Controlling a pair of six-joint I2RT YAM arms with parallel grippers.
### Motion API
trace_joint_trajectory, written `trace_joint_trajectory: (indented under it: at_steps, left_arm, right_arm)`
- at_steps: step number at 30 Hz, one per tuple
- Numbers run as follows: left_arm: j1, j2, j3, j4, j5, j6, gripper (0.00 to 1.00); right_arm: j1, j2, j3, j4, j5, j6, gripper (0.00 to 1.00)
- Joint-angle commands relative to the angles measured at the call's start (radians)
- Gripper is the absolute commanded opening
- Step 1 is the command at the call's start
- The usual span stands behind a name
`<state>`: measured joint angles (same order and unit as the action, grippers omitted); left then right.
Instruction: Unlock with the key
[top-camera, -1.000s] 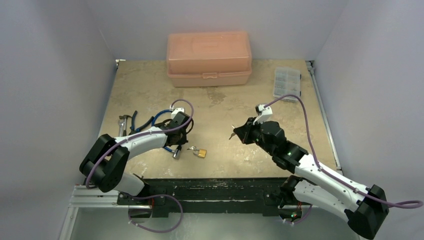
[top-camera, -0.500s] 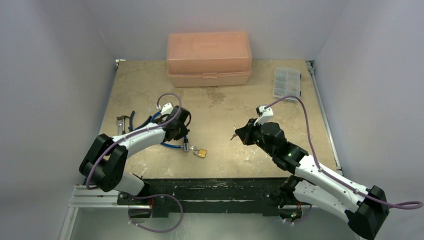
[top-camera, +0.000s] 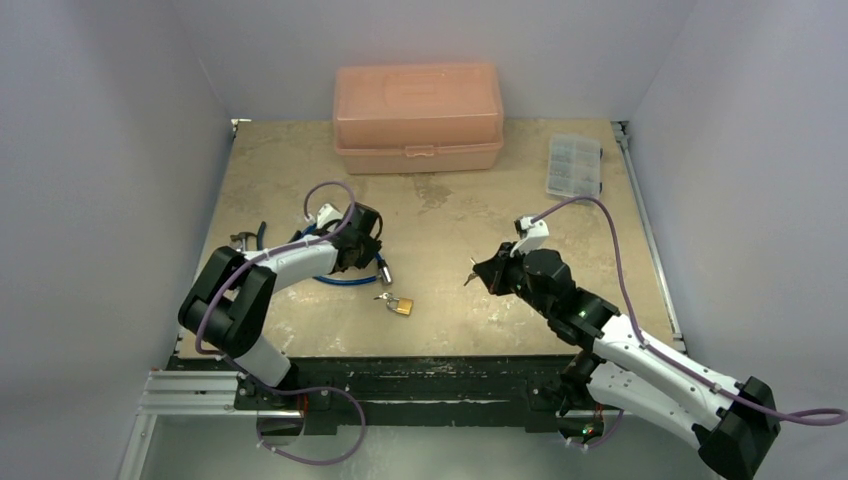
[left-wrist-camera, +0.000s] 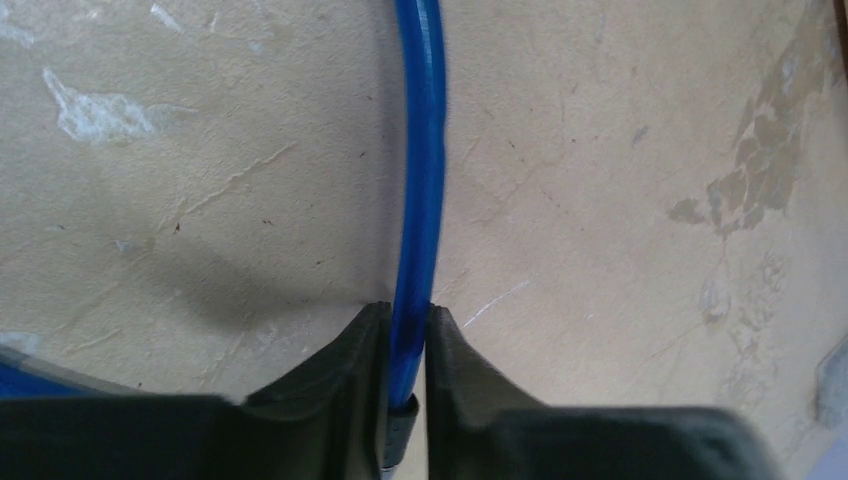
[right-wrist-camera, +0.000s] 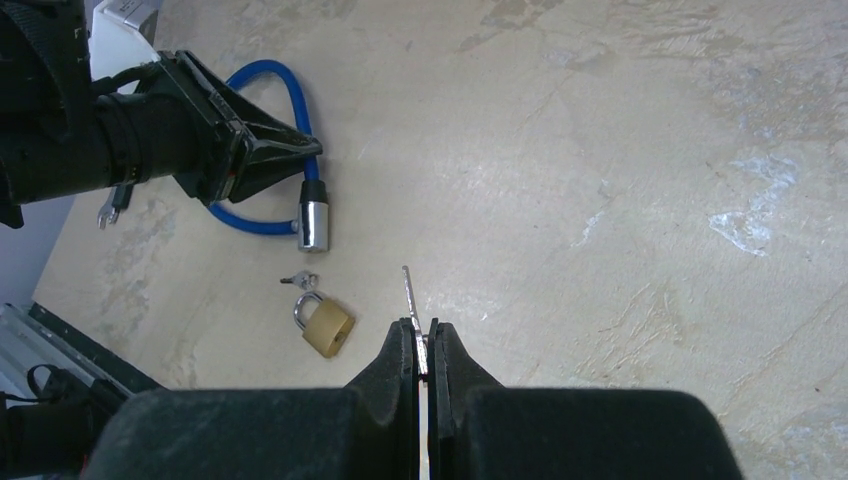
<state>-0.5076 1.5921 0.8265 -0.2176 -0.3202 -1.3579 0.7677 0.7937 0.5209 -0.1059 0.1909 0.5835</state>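
My right gripper (right-wrist-camera: 421, 325) is shut on a thin silver key (right-wrist-camera: 409, 292), whose blade sticks out past the fingertips above the table. In the top view this gripper (top-camera: 478, 272) hovers right of the small brass padlock (top-camera: 401, 305). The padlock (right-wrist-camera: 326, 327) lies flat, with a second tiny silver key (right-wrist-camera: 300, 280) beside its shackle. My left gripper (left-wrist-camera: 408, 310) is opening around the blue cable (left-wrist-camera: 420, 150) just above its black collar. In the top view it (top-camera: 375, 262) sits up-left of the padlock, with the cable's silver metal end (right-wrist-camera: 314, 226) below it.
An orange toolbox (top-camera: 418, 118) stands at the back centre. A clear organiser box (top-camera: 575, 165) lies at the back right. Pliers and small tools (top-camera: 250, 240) lie at the left edge, behind the cable loop.
My left gripper has swung back and right with the cable, carrying its metal end from the padlock's near left to just behind it. The right gripper with the key has barely shifted.
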Motion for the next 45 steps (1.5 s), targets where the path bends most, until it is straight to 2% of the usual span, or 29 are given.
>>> trace_joint_trajectory:
  at_steps: [1, 2, 4, 6, 8, 12, 17, 20, 23, 25, 30, 33, 35, 40, 45]
  left_arm:
    - [0.009, 0.012, -0.011, 0.062, 0.002, -0.067, 0.36]
    - [0.009, 0.010, -0.008, 0.065, 0.005, -0.043, 0.46]
    - [0.009, 0.005, 0.008, 0.047, 0.001, 0.012, 0.76]
    - [0.009, -0.012, 0.033, 0.012, -0.013, 0.101, 0.91]
    - [0.009, -0.039, 0.053, 0.018, -0.003, 0.234, 0.95]
    - [0.009, -0.096, 0.126, -0.001, 0.039, 0.527, 0.94]
    - [0.007, -0.117, 0.289, -0.153, 0.058, 0.911, 0.92]
    - [-0.008, -0.144, 0.293, -0.153, 0.118, 1.171, 0.90]
    - [-0.064, -0.178, 0.233, -0.074, 0.156, 1.462, 0.87]
    - [-0.068, -0.167, 0.237, -0.076, 0.247, 1.634, 0.87]
    - [-0.066, -0.117, 0.291, -0.220, 0.373, 2.008, 0.86]
    - [-0.059, -0.070, 0.361, -0.414, 0.489, 2.213, 0.82]
    - [-0.058, -0.053, 0.375, -0.491, 0.511, 2.300, 0.82]
    - [-0.022, 0.014, 0.411, -0.545, 0.548, 2.400, 0.81]
    - [-0.001, 0.087, 0.384, -0.550, 0.529, 2.524, 0.67]
  right_arm:
    - [0.002, -0.011, -0.004, 0.014, 0.002, 0.010, 0.00]
    - [0.002, -0.011, -0.005, 0.014, 0.002, 0.010, 0.00]
    - [0.003, -0.011, -0.007, 0.015, 0.002, 0.009, 0.00]
    - [0.002, -0.005, -0.003, 0.015, 0.001, 0.006, 0.00]
    - [0.002, -0.001, 0.001, 0.017, 0.002, 0.002, 0.00]
    - [0.002, 0.007, 0.007, 0.034, 0.005, -0.012, 0.00]
    - [0.002, 0.022, 0.006, 0.070, 0.003, -0.036, 0.00]
    - [0.002, 0.036, -0.001, 0.096, -0.010, -0.041, 0.00]
    - [0.002, 0.052, -0.004, 0.126, -0.032, -0.036, 0.00]
    - [0.002, 0.064, -0.008, 0.144, -0.049, -0.034, 0.00]
    - [0.002, 0.059, -0.004, 0.127, -0.075, -0.032, 0.00]
    - [0.002, 0.029, -0.016, 0.108, -0.073, -0.033, 0.00]
    - [0.002, 0.005, -0.032, 0.081, -0.068, -0.031, 0.00]
    - [0.002, -0.034, -0.058, 0.058, -0.077, -0.015, 0.00]
    - [0.002, -0.057, -0.058, 0.032, -0.084, -0.011, 0.00]
